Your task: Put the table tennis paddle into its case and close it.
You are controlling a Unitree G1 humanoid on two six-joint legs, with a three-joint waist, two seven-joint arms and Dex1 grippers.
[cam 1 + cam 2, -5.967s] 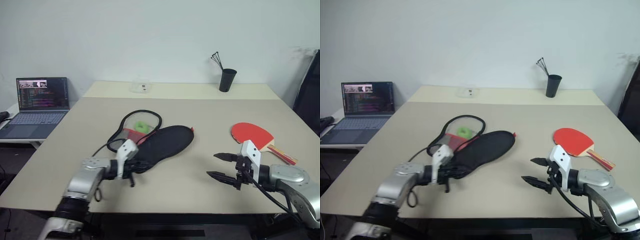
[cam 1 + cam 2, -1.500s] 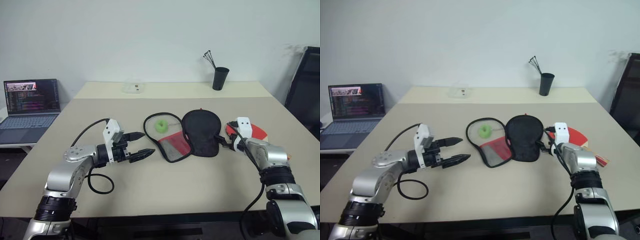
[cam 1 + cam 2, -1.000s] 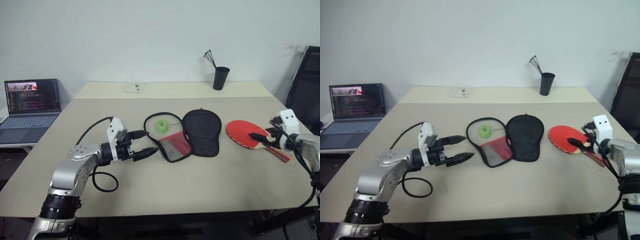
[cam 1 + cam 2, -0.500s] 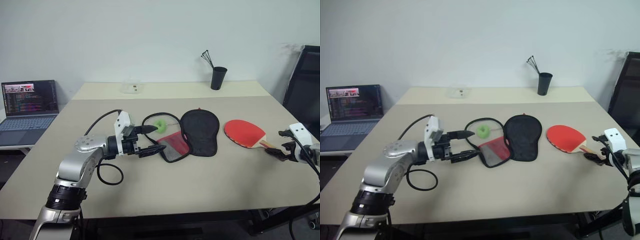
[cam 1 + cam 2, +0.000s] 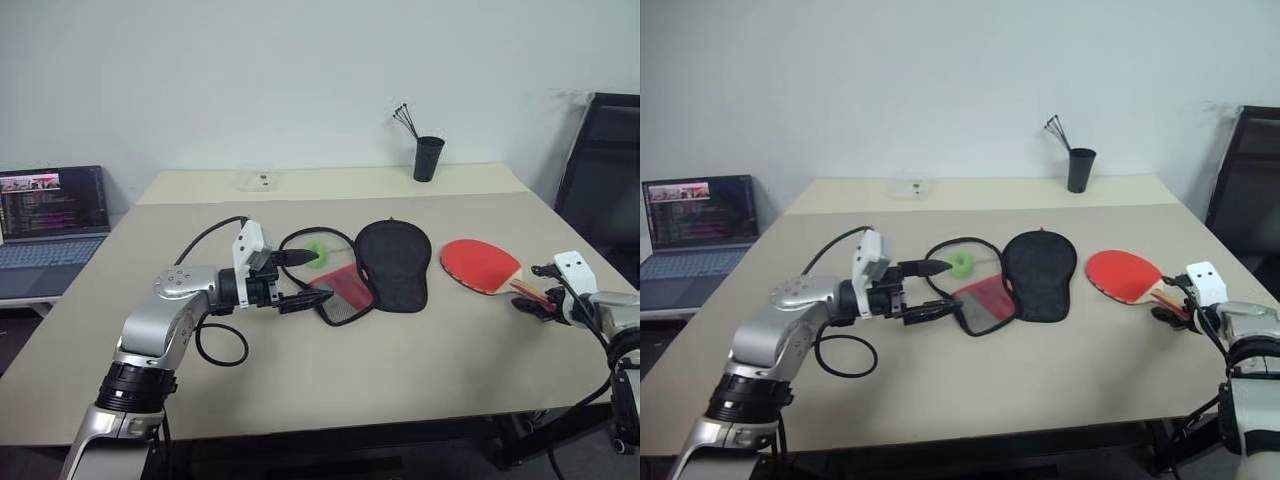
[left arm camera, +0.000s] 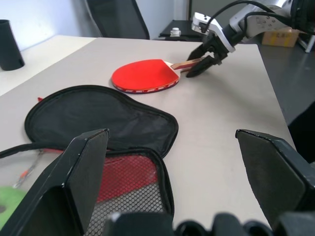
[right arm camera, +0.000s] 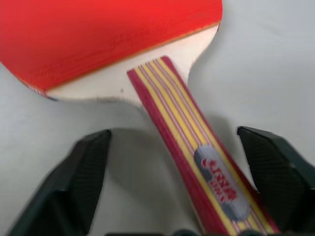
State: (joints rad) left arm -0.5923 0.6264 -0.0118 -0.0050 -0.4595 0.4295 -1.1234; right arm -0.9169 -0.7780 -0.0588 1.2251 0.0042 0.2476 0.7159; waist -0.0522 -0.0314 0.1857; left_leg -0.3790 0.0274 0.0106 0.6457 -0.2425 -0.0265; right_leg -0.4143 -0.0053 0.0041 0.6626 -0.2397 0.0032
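Straddling the paddle handle — right gripper (image 7: 182,196), jaws apart, not clamped.
Table tennis paddle (image 5: 480,264) flat on the surface (image 5: 400,350), beside the unzipped case (image 5: 375,265); left gripper (image 5: 300,278) at the case's edge — jaws wide apart.

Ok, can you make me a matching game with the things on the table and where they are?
Things:
1. table tennis paddle
2. case
3. black cup
4. laptop

Places:
A. far edge of the table, sticks poking out of it
B. on a side desk, far left
C. lying open in the middle
D. handle between the right pincer's open fingers

Pairs: 1-D, 2-C, 3-A, 4-B
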